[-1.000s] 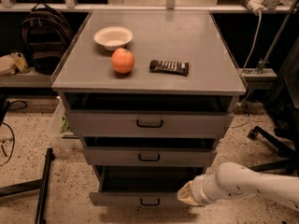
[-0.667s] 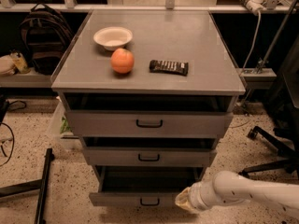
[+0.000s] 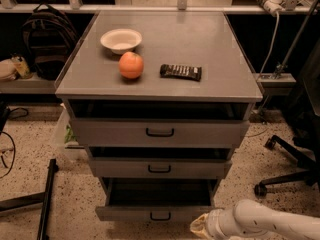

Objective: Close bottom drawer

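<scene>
The bottom drawer point(image 3: 155, 213) of the grey cabinet is pulled out the furthest, with its dark inside showing and a small black handle at the centre of its slim front. My gripper point(image 3: 201, 225) sits at the bottom edge of the view, just below the right part of the drawer front, at the tip of my white arm point(image 3: 260, 224) that comes in from the lower right. The fingers are mostly in view.
The middle drawer point(image 3: 159, 168) and top drawer point(image 3: 159, 132) stand slightly open. On the cabinet top are a white bowl point(image 3: 120, 40), an orange point(image 3: 131, 65) and a dark snack bar point(image 3: 180, 72). An office chair base point(image 3: 287, 164) stands at right, a black stand leg point(image 3: 46, 199) at left.
My arm and gripper have moved lower, to just below the right part of the bottom drawer's front. The drawers look unchanged.
</scene>
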Motion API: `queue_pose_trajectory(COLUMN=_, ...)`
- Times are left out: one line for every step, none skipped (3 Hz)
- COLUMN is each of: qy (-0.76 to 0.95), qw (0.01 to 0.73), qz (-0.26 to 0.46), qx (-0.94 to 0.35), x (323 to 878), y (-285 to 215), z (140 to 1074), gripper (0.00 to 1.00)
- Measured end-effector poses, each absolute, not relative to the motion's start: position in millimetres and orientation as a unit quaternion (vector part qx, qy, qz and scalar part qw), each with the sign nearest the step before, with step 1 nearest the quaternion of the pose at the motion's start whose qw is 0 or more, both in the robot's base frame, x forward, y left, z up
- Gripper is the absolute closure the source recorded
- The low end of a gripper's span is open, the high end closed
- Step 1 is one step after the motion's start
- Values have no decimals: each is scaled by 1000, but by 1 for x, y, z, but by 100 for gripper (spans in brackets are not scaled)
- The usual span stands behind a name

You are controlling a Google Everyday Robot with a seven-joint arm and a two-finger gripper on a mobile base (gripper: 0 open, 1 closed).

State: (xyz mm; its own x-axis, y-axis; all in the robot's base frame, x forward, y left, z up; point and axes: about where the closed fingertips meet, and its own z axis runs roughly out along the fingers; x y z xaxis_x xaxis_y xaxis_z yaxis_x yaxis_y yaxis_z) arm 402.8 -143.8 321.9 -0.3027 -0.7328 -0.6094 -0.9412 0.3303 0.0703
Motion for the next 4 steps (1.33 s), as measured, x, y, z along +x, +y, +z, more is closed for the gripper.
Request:
queue_pose_trajectory(qy=769, qw=240, qz=188, qx=-562, x=401, y=-152, z=291, gripper=100)
queue_pose_trajectory(qy=752, qw=250, qz=179, qx=-583, x=403, y=-161, z=245, gripper=100)
queue_pose_trajectory(qy=734, qw=268, qz=177, qx=-598, x=419, y=-166, z=196, gripper=100)
queue_pose_trajectory(qy=740, qw=282, qz=157, qx=-590, x=447, y=-181, z=186, gripper=100)
